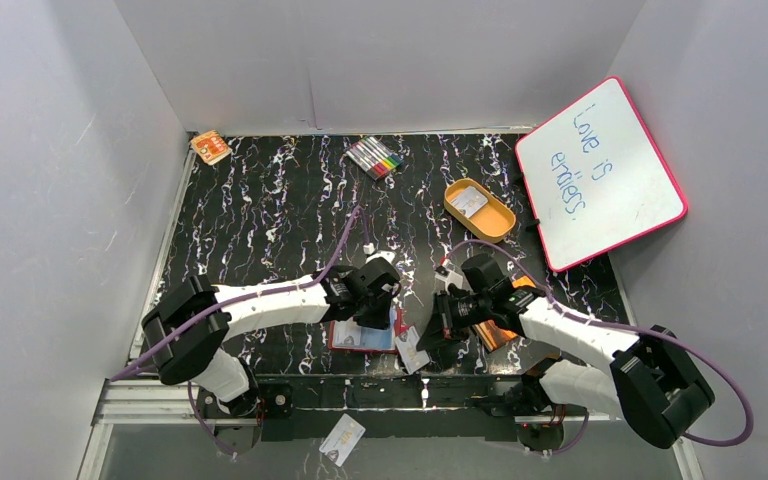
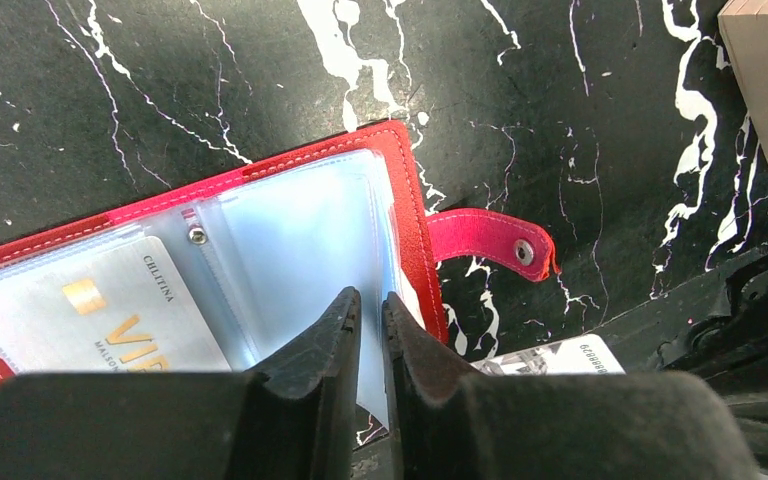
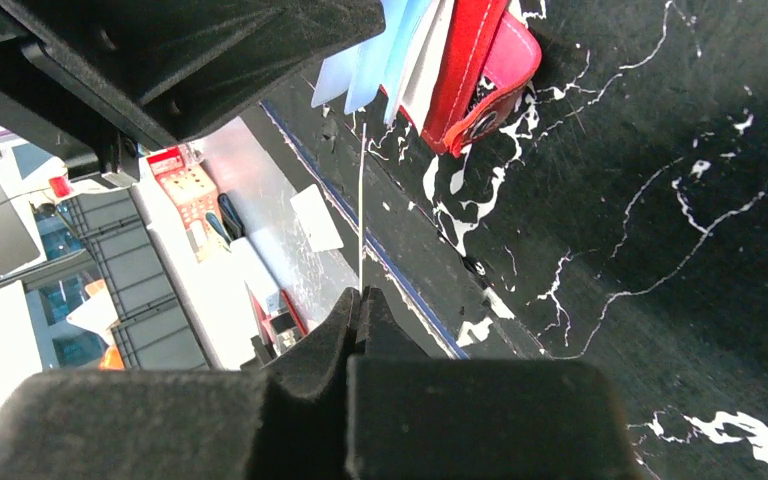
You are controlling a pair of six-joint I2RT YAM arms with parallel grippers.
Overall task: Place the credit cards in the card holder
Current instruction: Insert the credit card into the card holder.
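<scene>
The dark-red card holder (image 1: 358,338) lies open near the table's front edge. In the left wrist view it (image 2: 400,190) shows clear sleeves and a snap tab (image 2: 490,240). A whitish VIP credit card (image 2: 110,310) sits in its left pocket. My left gripper (image 2: 370,300) (image 1: 378,312) is partly open at the edge of a clear sleeve. My right gripper (image 3: 358,295) (image 1: 443,322) is shut on a thin white credit card (image 3: 362,200), seen edge-on and pointing at the card holder (image 3: 465,70). That card (image 1: 413,349) lies just right of the wallet.
An orange oval tray (image 1: 500,225) at the back right holds a card (image 1: 468,201). An orange booklet (image 1: 508,328) lies under my right arm. Another card (image 1: 342,440) lies below the table's front edge. A whiteboard (image 1: 600,170), markers (image 1: 375,157) and a small orange box (image 1: 210,147) stand at the back.
</scene>
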